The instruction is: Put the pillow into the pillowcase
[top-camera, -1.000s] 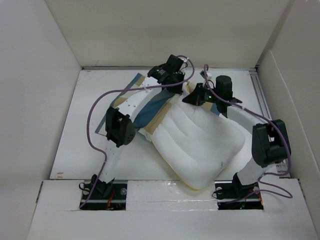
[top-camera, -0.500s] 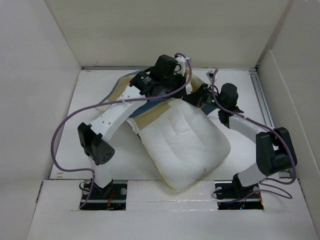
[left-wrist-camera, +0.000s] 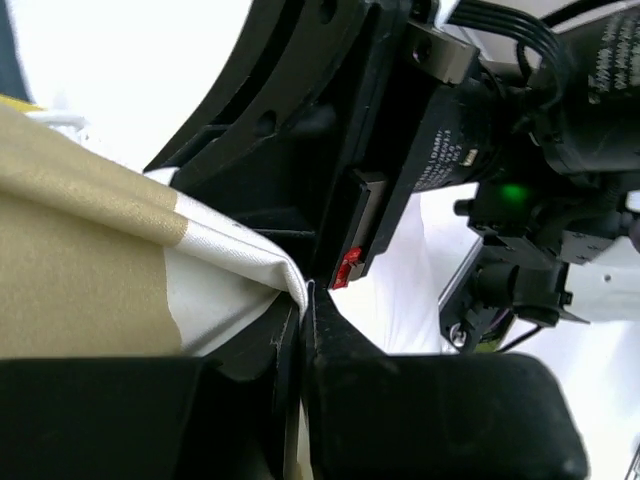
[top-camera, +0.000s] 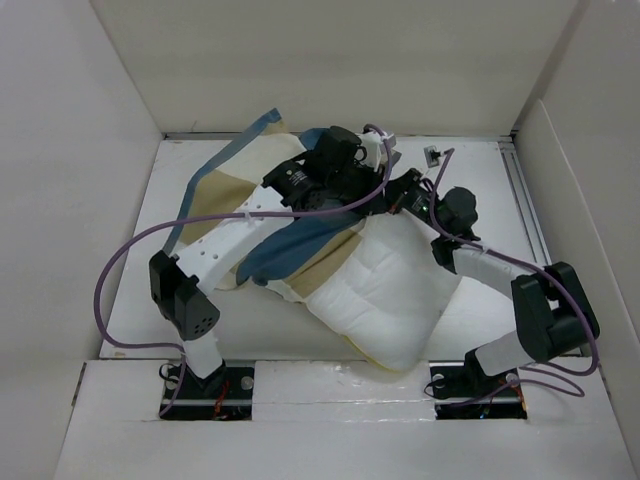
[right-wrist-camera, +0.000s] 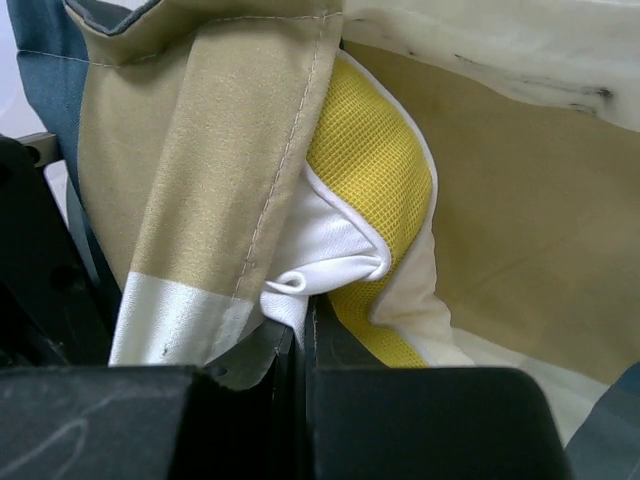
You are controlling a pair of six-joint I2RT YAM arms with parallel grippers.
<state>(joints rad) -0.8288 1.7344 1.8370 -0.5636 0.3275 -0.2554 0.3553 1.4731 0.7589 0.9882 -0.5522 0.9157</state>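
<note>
The white quilted pillow (top-camera: 390,290) lies mid-table, its far corner tucked under the blue, tan and cream pillowcase (top-camera: 290,245). Part of the pillowcase hangs lifted behind and under my left arm. My left gripper (top-camera: 383,178) is shut on a cream edge of the pillowcase (left-wrist-camera: 110,290); its jaws (left-wrist-camera: 305,295) meet on the cloth. My right gripper (top-camera: 398,196) sits close beside it, shut (right-wrist-camera: 305,305) on a white fold of the pillow at its yellow edge (right-wrist-camera: 370,170). Tan pillowcase cloth (right-wrist-camera: 200,150) drapes right over that corner.
White walls (top-camera: 90,150) close in the white table (top-camera: 180,300) on the left, back and right. A metal rail (top-camera: 525,190) runs along the table's right side. Purple cables (top-camera: 130,260) loop off both arms. The right arm's wrist (left-wrist-camera: 520,150) fills the left wrist view.
The left arm has swung, its elbow now low on the left. The pillowcase has risen off the table and come over the pillow's far corner. The pillow has shifted and turned.
</note>
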